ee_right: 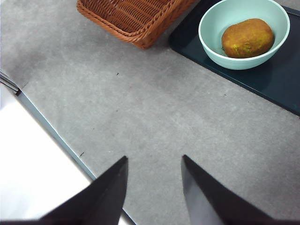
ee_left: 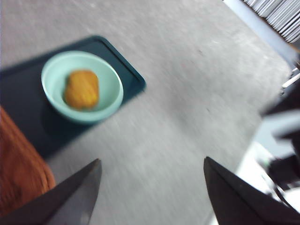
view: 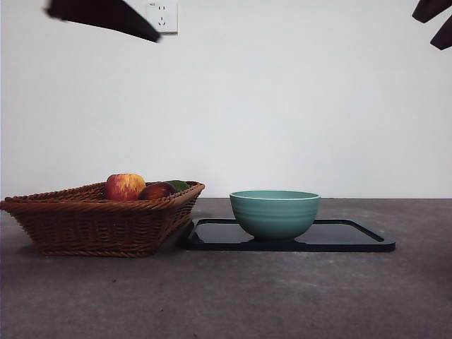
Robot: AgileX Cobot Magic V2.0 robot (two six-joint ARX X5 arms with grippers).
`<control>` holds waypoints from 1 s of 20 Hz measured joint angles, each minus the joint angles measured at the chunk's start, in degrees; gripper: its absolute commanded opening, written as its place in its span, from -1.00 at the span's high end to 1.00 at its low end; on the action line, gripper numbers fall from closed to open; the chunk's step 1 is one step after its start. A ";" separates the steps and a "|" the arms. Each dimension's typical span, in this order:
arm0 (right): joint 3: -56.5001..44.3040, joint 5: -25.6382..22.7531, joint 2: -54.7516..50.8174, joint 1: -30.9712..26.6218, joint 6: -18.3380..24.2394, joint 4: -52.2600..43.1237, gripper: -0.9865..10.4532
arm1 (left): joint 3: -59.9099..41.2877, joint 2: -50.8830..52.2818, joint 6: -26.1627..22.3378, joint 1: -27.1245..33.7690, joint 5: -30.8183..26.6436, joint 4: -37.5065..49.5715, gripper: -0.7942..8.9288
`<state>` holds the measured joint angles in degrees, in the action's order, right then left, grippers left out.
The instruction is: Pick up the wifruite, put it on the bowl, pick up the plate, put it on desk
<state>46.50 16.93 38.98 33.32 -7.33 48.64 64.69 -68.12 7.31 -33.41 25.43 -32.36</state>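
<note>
On the left of the desk (view: 226, 296) a brown wicker basket (view: 99, 215) is sitting, with its near corner touching or almost touching the edge of the black tray (view: 353, 236) beside it. Inside the basket a red-and-yellow streaked apple (view: 125, 186) is showing above the rim, a dark red fruit (view: 157, 191) is lying just beside it, and a sliver of something green (view: 179, 184) is peeking out behind that; what it is cannot be told.

To the right of the basket the tray is lying flat on the desk, and the teal bowl (view: 275, 212) is standing upright near its middle. From table height the contents of the bowl are hidden. Both wrist views are showing the wifruite (ee_right: 247, 38) resting inside the bowl, lying on its side against the bottom, with nothing gripping it.

Neither arm is working near the objects. In the front view only dark tips are showing at the two top corners, high above the table. The left gripper (ee_left: 152, 187) is hanging over bare desk, well apart from tray and bowl, its jaws spread wide and holding nothing; that view is blurred. The right gripper (ee_right: 154, 187) is hanging over bare desk near the table's edge, well clear of the basket and tray, its jaws parted by a narrower gap and likewise empty.
</note>
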 measured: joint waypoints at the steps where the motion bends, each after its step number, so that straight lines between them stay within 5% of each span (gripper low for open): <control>1: 0.00 0.00 0.00 0.00 0.00 0.02 0.51 | 2.89 -3.43 -0.66 0.00 -0.04 0.04 0.13; 9: 0.00 0.02 0.00 0.00 0.00 0.02 0.51 | 22.29 -26.95 -3.28 -0.26 -0.92 0.83 0.13; 20: 0.00 0.00 -0.66 0.00 -0.46 3.50 0.51 | 27.52 -42.93 -7.98 -3.10 -9.29 5.46 0.13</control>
<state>46.50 16.93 38.33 33.32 -7.79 52.14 92.20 -111.04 -0.67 -36.51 16.14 -26.89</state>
